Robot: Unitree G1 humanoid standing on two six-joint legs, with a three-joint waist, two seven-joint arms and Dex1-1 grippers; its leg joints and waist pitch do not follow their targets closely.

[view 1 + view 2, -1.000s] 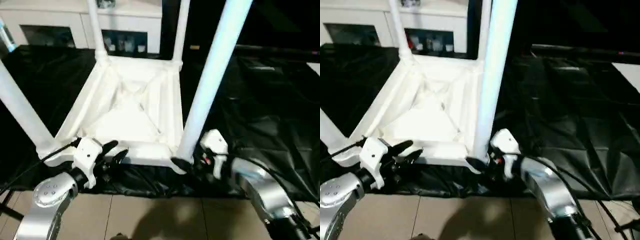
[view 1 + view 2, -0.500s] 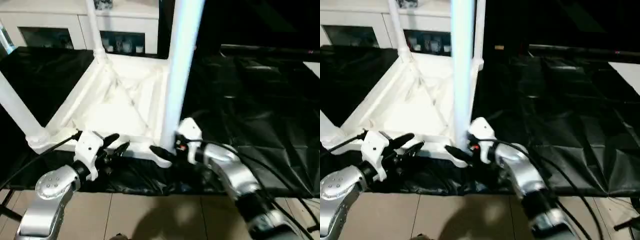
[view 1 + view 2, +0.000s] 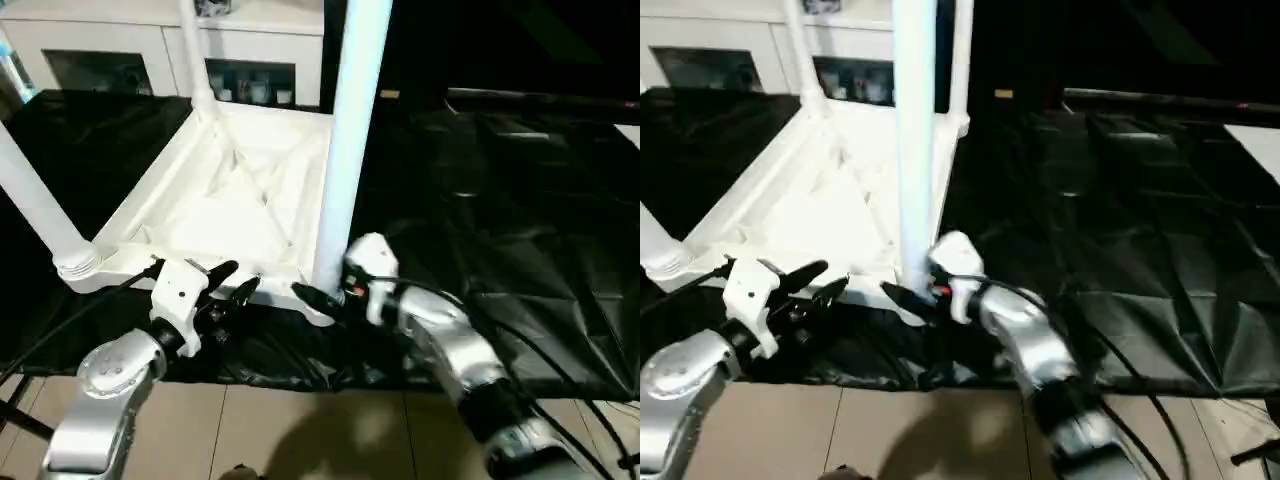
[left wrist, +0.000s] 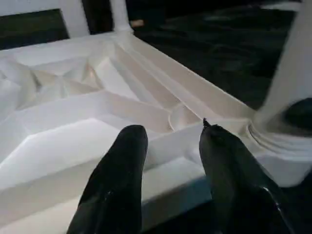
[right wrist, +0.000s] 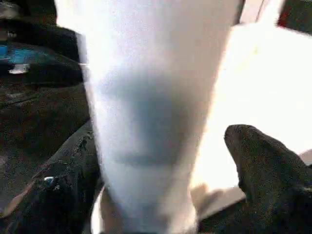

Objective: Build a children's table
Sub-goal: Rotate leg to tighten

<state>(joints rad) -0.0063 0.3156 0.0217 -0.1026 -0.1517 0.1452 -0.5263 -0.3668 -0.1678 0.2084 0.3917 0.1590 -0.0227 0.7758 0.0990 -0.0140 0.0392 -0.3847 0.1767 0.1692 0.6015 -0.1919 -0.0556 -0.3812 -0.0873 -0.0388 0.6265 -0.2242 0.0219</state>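
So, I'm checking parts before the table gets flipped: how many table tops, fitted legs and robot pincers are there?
Table top: 1
Legs: 4
Pincers, left and right: 2
Total: 7

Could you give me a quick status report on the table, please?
Left gripper open at the table rim. Right gripper open around the near leg. Nothing in the way.

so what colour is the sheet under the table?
Black, creased sheet; clearest in the left eye view.

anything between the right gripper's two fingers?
Yes: the near leg of the upturned table stands between the right gripper's fingers, seen in the right wrist view.
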